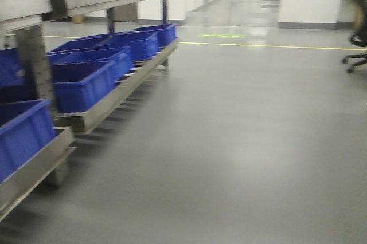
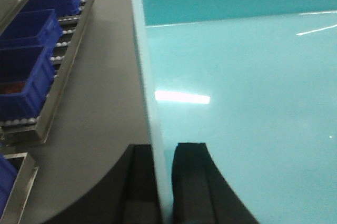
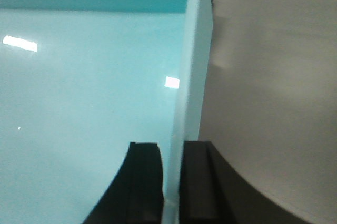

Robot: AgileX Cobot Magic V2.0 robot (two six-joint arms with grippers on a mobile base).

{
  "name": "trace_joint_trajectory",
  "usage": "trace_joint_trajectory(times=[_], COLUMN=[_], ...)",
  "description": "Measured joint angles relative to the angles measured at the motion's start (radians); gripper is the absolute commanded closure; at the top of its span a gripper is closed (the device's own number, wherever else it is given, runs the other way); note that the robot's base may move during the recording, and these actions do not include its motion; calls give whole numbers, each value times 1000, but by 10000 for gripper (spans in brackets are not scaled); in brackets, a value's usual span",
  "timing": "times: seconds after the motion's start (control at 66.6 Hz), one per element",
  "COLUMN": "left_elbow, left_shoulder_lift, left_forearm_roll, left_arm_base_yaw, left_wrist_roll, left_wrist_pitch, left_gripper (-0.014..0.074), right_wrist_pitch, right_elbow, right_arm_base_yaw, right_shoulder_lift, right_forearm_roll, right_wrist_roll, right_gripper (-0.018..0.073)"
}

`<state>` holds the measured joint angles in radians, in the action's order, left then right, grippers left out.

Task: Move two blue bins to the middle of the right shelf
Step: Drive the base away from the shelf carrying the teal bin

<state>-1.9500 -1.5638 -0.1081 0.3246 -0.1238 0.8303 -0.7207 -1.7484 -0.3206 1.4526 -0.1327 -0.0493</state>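
Bin (image 2: 237, 103) carried between both arms, near the shelf (image 1: 117, 96) of other bins (image 1: 86, 83). Left jaws and right jaws each pinched narrow on an opposite side wall. Stiff, glossy plastic, apparently empty and light; likely slippery, so best gripped deep over rims.

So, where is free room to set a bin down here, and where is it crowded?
Bare: the grey floor, from the lower shelf to the office chair. Crowded: that shelf, where blue bins stand side by side, no gap showing. The left end effector and right end effector each clamp a wall of the held bin.
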Motion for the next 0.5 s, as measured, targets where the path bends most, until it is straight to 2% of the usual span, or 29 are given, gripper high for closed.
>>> trace_joint_trajectory(times=[0.495], left_elbow=[0], left_shoulder_lift=[0], left_forearm_roll=[-2], left_arm_base_yaw=[0], left_wrist_roll=[0], left_wrist_pitch=[0], left_gripper=[707], right_wrist_pitch=[0], right_elbow=[0], right_arm_base_yaw=[0], right_shoulder_lift=[0], right_forearm_roll=[0], right_wrist_roll=[0], right_gripper=[712])
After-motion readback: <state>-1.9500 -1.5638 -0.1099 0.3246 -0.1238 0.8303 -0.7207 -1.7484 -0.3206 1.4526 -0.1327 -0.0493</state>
